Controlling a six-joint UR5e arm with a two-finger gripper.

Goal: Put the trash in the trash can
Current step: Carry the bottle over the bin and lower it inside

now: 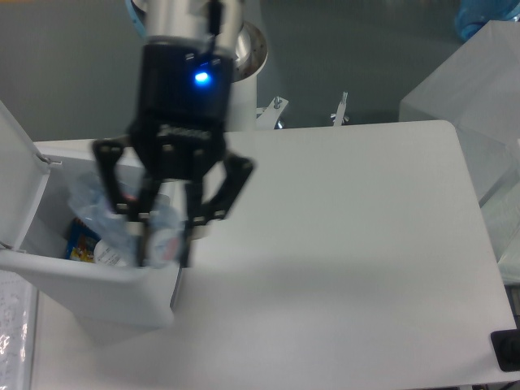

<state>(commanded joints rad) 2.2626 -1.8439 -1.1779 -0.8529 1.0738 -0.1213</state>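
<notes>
Over bin point(49, 280), bottle point(122, 218) slanted up-left.

No readable text showing anywhere. Faint lettering sitting on black gripper point(162, 244) body below blue light, too blurred to read. Bottle point(122, 219) label point(166, 242) showing only as pale smear between fingers, no letters legible. Blue packet point(80, 242) inside trash can point(81, 292) carrying print too small to make out.
</notes>
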